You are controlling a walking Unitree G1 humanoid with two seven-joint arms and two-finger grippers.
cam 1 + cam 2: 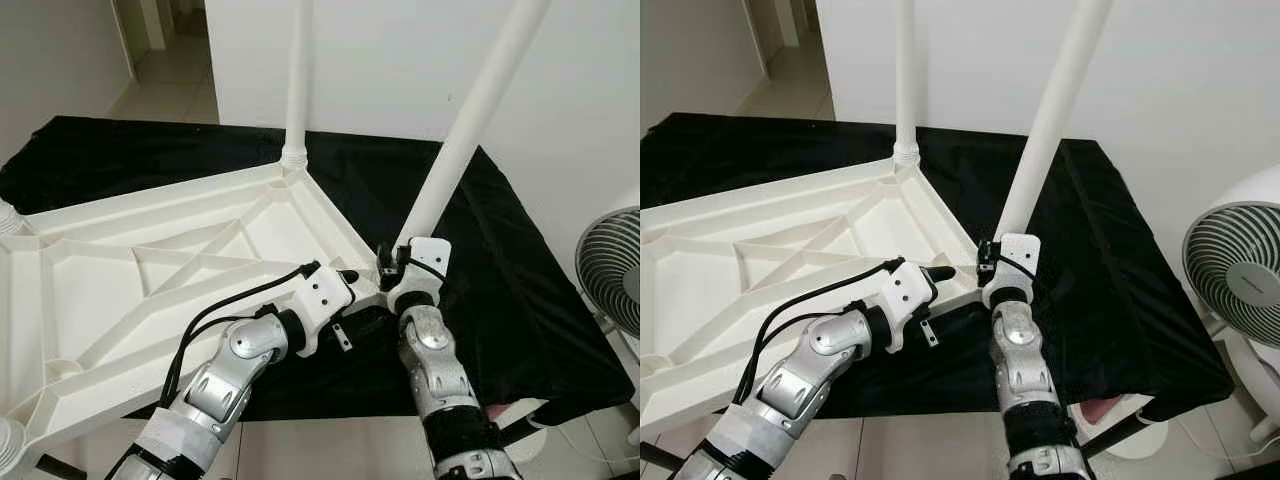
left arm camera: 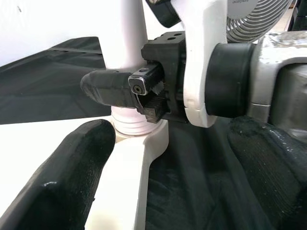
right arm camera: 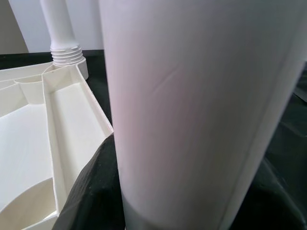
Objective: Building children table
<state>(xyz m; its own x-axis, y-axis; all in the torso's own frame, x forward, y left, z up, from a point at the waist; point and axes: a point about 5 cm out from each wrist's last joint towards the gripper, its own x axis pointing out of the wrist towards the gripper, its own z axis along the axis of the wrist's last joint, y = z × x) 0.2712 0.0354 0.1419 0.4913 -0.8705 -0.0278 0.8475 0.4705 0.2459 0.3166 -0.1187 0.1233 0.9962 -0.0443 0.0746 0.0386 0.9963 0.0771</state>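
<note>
The white plastic table top (image 1: 150,260) lies upside down on a black cloth. One white leg (image 1: 297,80) stands upright in its far corner socket. A second white leg (image 1: 470,120) leans to the right, with its foot at the near right corner. My right gripper (image 1: 388,262) is shut on the base of this leaning leg; in the right wrist view the leg (image 3: 201,120) is pressed close to the camera. My left gripper (image 2: 168,158) is open beside that corner, its two black fingers (image 2: 72,172) spread wide on either side of the corner rim and the leg's threaded base (image 2: 132,122).
The black cloth (image 1: 500,300) covers a low surface that ends just before my arms. A white fan (image 1: 612,268) stands at the right on the tiled floor. A doorway (image 1: 170,50) opens at the far left. White wall lies behind.
</note>
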